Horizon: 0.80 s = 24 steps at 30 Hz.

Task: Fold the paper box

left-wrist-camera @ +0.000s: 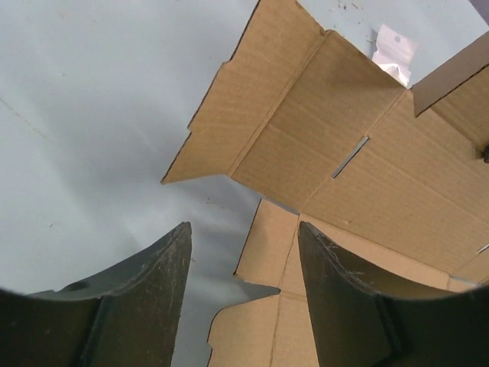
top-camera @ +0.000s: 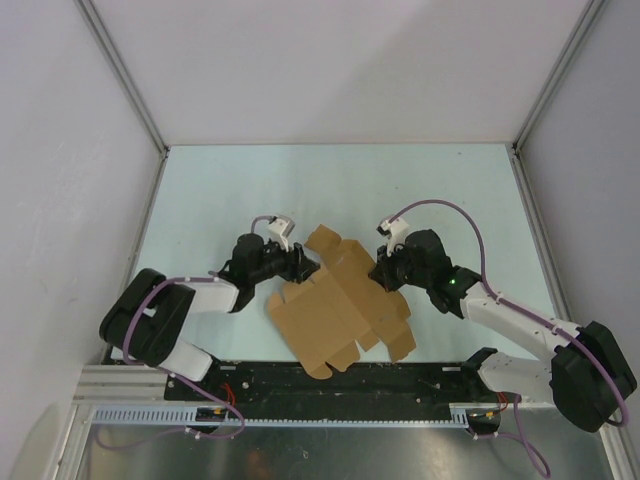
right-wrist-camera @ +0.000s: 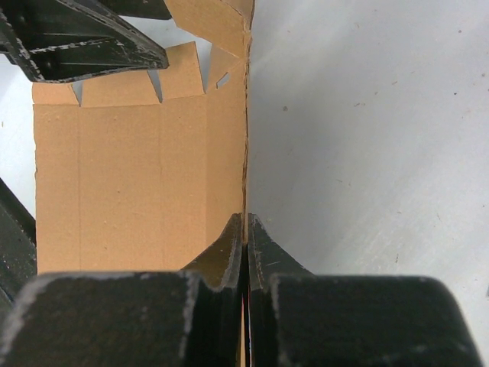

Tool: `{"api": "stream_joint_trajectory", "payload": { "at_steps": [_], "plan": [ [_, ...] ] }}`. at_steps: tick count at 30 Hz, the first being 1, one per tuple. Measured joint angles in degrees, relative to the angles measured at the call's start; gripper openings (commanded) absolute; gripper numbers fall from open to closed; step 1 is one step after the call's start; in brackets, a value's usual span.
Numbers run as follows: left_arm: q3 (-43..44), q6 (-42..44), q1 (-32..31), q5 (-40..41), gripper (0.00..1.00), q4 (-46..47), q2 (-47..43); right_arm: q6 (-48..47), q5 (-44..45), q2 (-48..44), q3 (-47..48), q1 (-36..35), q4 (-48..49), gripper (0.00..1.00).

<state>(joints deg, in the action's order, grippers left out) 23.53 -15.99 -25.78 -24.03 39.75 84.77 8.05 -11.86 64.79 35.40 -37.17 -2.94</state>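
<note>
While the right gripper (right-wrist-camera: 245,223) is pinched tight on one edge of the paper box (top-camera: 340,310), the left gripper (left-wrist-camera: 244,229) hangs with fingers spread and empty at its left flaps; the unfolded sheet lies on the table (top-camera: 200,190) between both arms

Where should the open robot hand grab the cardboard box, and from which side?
Probably the left flap of the paper box, pinched by its free edge, coming from the left. That flap looks lifted off the table, so one finger could slip under it. The left gripper faces it, open.
</note>
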Motion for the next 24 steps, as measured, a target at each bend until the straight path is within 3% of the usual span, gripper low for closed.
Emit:
{"api": "stream_joint_trajectory", "payload": {
  "at_steps": [24],
  "plan": [
    [3.96, 2.64, -4.52, 3.87, 0.38, -5.03, 4.22, 0.0, 0.68, -0.31, 0.0, -0.7, -0.26, 0.02]
  ]
}}
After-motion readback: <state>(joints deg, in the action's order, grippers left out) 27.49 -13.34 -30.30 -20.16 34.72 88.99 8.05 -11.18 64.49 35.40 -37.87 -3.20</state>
